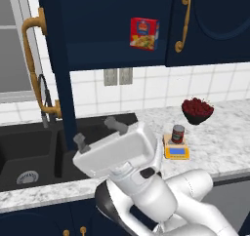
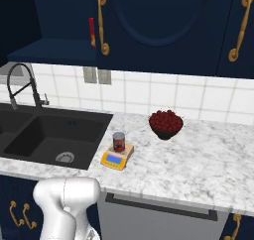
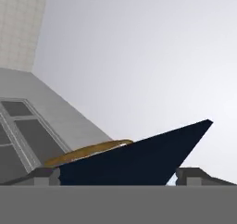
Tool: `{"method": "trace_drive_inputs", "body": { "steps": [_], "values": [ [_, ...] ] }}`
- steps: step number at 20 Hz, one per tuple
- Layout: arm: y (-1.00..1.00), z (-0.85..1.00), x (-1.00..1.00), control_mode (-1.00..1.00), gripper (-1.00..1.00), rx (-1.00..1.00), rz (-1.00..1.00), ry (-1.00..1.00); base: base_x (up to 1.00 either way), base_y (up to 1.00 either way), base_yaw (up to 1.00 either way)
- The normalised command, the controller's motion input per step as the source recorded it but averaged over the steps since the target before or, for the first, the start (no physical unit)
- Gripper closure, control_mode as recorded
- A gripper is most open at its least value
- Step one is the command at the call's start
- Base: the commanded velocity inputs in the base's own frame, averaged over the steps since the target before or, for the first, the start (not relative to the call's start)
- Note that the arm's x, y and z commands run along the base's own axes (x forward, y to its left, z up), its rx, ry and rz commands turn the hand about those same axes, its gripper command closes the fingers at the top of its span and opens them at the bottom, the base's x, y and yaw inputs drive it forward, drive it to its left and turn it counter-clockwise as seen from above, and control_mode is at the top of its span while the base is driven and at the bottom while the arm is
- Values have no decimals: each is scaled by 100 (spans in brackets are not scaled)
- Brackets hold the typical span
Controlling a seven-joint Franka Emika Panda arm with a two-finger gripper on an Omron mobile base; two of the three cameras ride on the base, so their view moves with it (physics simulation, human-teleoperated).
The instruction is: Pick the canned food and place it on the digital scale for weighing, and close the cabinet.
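Standing upright on the tan platform of the digital scale [image 1: 176, 151], the canned food [image 1: 178, 133] shows its red label and silvery top; scale and can sit together on the marble counter [image 1: 224, 137], a little way right of the dark sink [image 1: 29, 157]. From the right base camera the same pair appears near the counter's front edge, just beside the sink's right rim, with the blue display strip facing forward. A dark bowl of red fruit [image 1: 197, 110] rests farther back, near the tiled wall and well apart from the scale.

The cabinet [image 1: 112, 25] has its left door [image 1: 61, 69] swung out toward the robot, edge-on in the left base view, its long curved brass handle [image 1: 34, 59] on the outer face. Inside, on the shelf, a red-and-yellow box [image 1: 144, 33] stands upright. The neighbouring door to the right is shut flush.

The gripper [image 1: 95, 133] is raised in front of the sink, close to the open door's lower edge, with its 2 fingers spread wide and nothing between them. In the hand camera the dark door edge and part of the brass handle cross low between the fingertips [image 3: 190, 174]; whether a finger actually touches the door is hard to judge from these angles.
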Motion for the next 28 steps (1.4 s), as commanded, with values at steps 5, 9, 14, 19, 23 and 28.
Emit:
{"method": "trace_drive_inputs", "body": {
  "steps": [5, 9, 14, 19, 23, 28],
  "values": [
    [63, -6, -100, -100, -100, 0, 0, -10, 0, 0, 0],
    [100, -73, 21, -100, -100, 4, -10, 5, 0, 0, 0],
    [100, -88, 84, -100, -100, 27, -26, -1, 0, 0, 0],
    [100, -87, 0, -100, -100, 34, -11, -18, 0, 0, 0],
    [100, -45, -5, -100, -100, 29, -18, -18, 0, 0, 0],
    [48, -42, 49, -100, -100, 45, -6, -3, 0, 0, 0]
  ]
}}
